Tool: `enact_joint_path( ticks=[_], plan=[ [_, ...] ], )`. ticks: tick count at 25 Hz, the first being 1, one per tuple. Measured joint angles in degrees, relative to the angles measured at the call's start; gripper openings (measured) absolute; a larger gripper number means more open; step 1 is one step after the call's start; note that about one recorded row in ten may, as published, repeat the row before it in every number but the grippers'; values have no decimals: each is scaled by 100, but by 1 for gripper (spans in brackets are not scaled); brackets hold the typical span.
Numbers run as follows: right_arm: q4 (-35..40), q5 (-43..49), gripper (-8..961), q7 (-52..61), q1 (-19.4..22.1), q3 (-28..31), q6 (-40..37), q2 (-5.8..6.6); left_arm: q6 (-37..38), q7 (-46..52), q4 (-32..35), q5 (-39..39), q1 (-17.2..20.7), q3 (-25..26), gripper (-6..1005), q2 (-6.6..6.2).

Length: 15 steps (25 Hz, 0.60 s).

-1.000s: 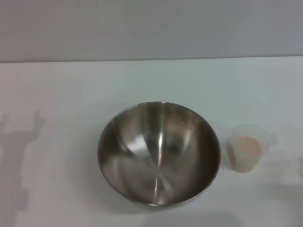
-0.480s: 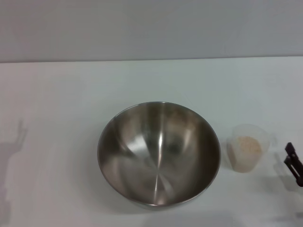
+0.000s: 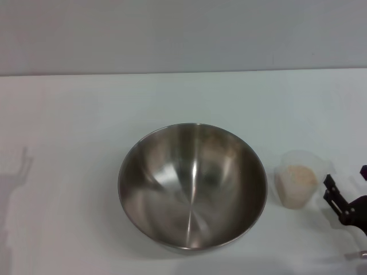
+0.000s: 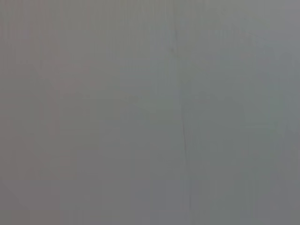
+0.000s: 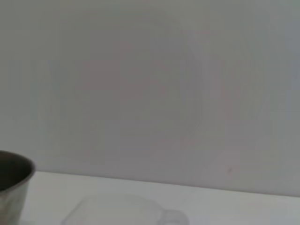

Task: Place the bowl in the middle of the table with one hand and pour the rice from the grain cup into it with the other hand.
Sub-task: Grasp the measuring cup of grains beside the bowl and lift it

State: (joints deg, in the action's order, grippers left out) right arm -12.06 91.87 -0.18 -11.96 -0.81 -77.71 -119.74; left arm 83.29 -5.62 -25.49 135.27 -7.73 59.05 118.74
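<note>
Over at the far left of the table (image 3: 69, 114) only a thin shadow of the left arm lies at about nine o'clock from the bowl (image 3: 192, 187); a second back it was taller and nearer in, so that arm has been pulling away. The left wrist camera gives nothing but flat grey, though the shadow faintly shows that gripper's fingers are wide apart.

The bowl stands upright near the middle of the table, empty and shining inside, in the same spot as a second ago. I'd judge the placing half of the job done.

Just beside it at three o'clock stands the grain cup (image 3: 297, 184), upright, with the rice (image 3: 298, 177) all in it and none in the bowl.

The real change is on the right: the right gripper (image 3: 332, 193) has come in from the edge at about four o'clock of the cup, where a moment ago only a fingertip showed. It now sits just beside the cup and apart from it. Two dark fingertips (image 3: 328, 182) show, side by side, with a wide gap between them. The pick-up looks about to start; the pour is not begun.

Most of that gripper is cut off by the frame edge. In the right wrist view the cup (image 5: 126, 211) is a faint pale shape low down, with the bowl's rim (image 5: 16, 171) beside it.
</note>
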Motion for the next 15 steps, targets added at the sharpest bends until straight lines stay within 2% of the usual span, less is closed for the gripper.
enact_joint_path(
  ticks=[15],
  plan=[
    [-38,56,778,0,-61,48,146,12,44,18,39,26,1,-18,860,1]
  ],
)
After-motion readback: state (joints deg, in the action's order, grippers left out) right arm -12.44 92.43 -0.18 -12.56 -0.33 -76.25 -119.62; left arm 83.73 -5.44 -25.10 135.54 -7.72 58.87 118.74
